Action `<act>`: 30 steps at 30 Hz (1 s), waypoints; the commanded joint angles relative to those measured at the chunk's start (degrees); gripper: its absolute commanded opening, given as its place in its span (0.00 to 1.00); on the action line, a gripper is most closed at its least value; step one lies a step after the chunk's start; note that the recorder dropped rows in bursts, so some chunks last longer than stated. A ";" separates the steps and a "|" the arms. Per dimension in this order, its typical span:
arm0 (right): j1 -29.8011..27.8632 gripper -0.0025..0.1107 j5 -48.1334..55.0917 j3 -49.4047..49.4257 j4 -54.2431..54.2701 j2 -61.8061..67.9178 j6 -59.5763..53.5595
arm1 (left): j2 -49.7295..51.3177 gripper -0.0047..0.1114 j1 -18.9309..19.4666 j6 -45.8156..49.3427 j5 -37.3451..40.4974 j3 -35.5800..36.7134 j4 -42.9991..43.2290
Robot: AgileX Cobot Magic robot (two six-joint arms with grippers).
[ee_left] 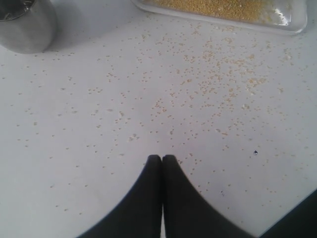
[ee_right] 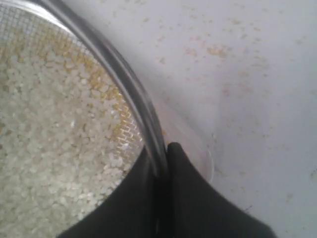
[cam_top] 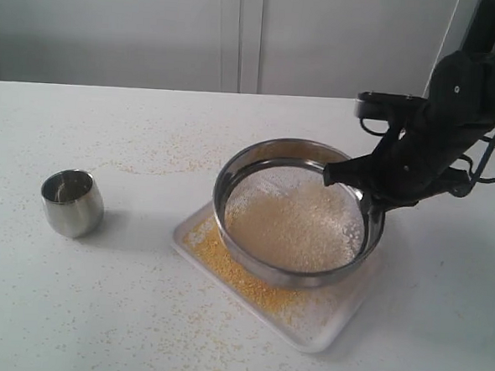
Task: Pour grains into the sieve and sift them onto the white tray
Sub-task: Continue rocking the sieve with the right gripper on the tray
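Note:
The sieve (cam_top: 286,276) hangs tilted just above the white tray (cam_top: 327,329), and my right gripper (cam_top: 358,191) is shut on its right rim. Whitish grains (cam_top: 300,226) lie on the mesh, while fine yellow granules (cam_top: 226,264) cover the tray's left part. In the right wrist view one finger is inside and one outside the steel rim (ee_right: 126,89), pinching it, with rice-like grains (ee_right: 49,129) on the mesh. My left gripper (ee_left: 162,157) is shut on nothing, over the bare table near the tray (ee_left: 293,21).
A small steel cup (cam_top: 72,202) stands upright at the left of the table, also seen as the cup (ee_left: 25,25) in the left wrist view. Loose granules (ee_left: 208,94) are scattered over the white tabletop around the tray and behind it.

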 commanded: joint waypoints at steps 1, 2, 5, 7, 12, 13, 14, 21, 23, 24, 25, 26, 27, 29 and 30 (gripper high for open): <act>-0.82 0.02 -3.06 -0.21 -3.52 0.09 8.34 | -0.40 0.04 -0.24 0.01 0.58 -0.31 -0.68; -1.22 0.02 -2.33 -0.47 -2.81 0.20 12.10 | -0.40 0.04 -0.24 0.01 0.58 -0.31 -0.68; 0.49 0.02 2.45 -0.81 3.91 -0.04 -0.91 | -0.40 0.04 -0.24 0.01 0.58 -0.31 -0.68; 1.08 0.02 0.43 -0.69 2.25 0.09 -5.48 | -0.40 0.04 -0.24 0.01 0.58 -0.31 -0.58; -1.36 0.02 1.56 -1.32 2.79 1.66 6.87 | -0.40 0.04 -0.24 0.01 0.58 -0.31 -0.58; -0.38 0.02 4.21 -1.32 5.74 1.66 0.15 | -0.40 0.04 -0.24 0.01 0.58 -0.31 -0.58; 0.28 0.02 5.04 -1.32 6.43 1.66 -4.53 | -0.40 0.04 -0.24 0.01 0.58 -0.31 -0.58; -1.64 0.02 4.10 -2.49 6.14 2.62 2.15 | -0.40 0.04 -0.24 0.01 0.58 -0.31 -0.58; 0.20 0.02 6.69 -2.49 10.37 1.94 -8.54 | -0.40 0.04 -0.24 0.01 0.58 -0.31 -0.58; 0.61 0.02 5.20 -2.49 9.30 1.66 -11.30 | -0.40 0.04 -0.24 0.01 0.58 -0.31 -0.58; 0.61 0.02 2.16 -2.49 6.84 1.66 -10.34 | -0.40 0.04 -0.24 0.01 0.58 -0.31 -0.58; 0.07 0.02 -0.36 -2.49 4.34 1.81 -5.41 | -0.40 0.04 -0.24 0.01 0.58 -0.31 -0.58; -0.86 0.02 -2.37 -2.49 1.97 2.17 1.03 | -0.40 0.04 -0.24 0.01 0.47 -0.31 -0.60; -1.77 0.02 -0.25 -3.46 2.54 2.77 6.71 | -0.40 0.04 -0.24 0.01 0.58 -0.31 -0.60; -1.64 0.02 2.54 -3.71 4.06 2.77 4.15 | -0.40 0.04 -0.24 0.01 0.58 -0.31 -0.60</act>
